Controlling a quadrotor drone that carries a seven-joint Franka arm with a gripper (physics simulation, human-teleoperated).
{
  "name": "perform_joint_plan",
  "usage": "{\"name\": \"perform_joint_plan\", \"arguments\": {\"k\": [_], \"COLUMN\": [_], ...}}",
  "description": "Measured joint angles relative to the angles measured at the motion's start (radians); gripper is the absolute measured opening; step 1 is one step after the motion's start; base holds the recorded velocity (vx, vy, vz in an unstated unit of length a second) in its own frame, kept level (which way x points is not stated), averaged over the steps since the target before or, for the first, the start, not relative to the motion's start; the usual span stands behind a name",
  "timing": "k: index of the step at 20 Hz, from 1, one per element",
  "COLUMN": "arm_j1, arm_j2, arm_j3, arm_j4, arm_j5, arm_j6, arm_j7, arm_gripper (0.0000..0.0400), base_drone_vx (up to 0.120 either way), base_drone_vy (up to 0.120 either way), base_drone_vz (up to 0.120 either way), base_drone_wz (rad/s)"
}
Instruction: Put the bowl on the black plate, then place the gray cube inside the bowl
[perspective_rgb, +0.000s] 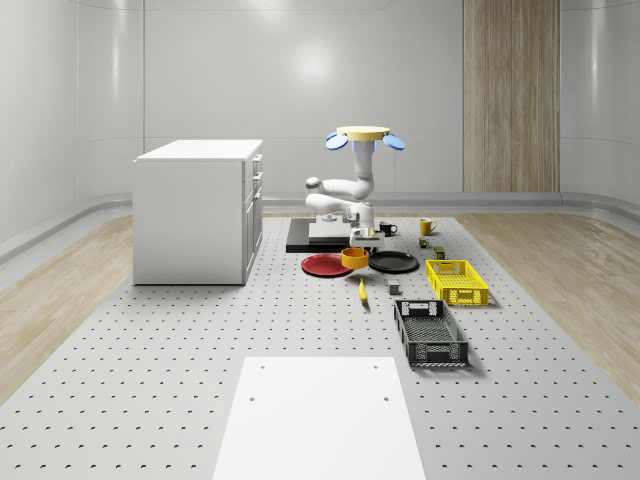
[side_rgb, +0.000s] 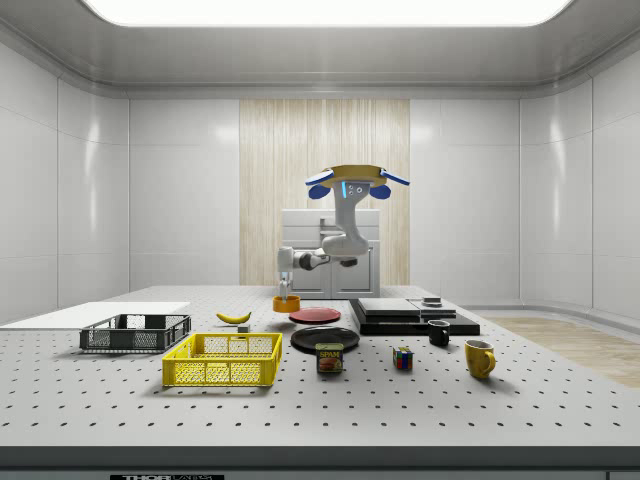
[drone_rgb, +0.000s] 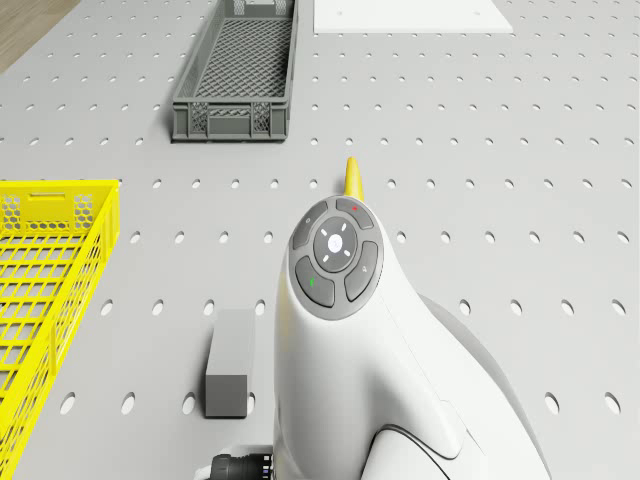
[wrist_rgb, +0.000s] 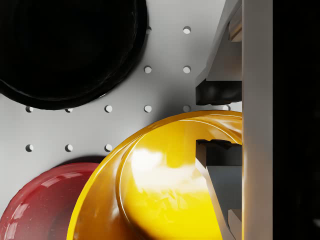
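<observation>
The robot stands at the back of the desk (perspective_rgb: 200, 350), arm bent down so the pincer (wrist_rgb: 216, 120) straddles the rim of the orange bowl (perspective_rgb: 354, 257): one finger (wrist_rgb: 217, 92) outside, the other inside, clamped. The bowl hangs in the pincer, above the desk beside the red plate (perspective_rgb: 324, 265) and the black plate (perspective_rgb: 394, 262). Carry the bowl on, then centre it over the black plate. The gray cube (drone_rgb: 230, 362) waits nearby.
</observation>
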Motion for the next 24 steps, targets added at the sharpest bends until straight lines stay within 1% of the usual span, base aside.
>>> {"name": "perform_joint_plan", "arguments": {"k": [24], "arm_j1": [-0.003], "arm_j2": [-0.01], "arm_j3": [0.001], "arm_j4": [0.001], "arm_j5": [0.004], "arm_j6": [0.009], "arm_j7": [0.002], "arm_gripper": [0.01], "base_drone_vx": [-0.12], "base_drone_vy": [0.12], "base_drone_vz": [0.0], "base_drone_wz": [0.0]}}
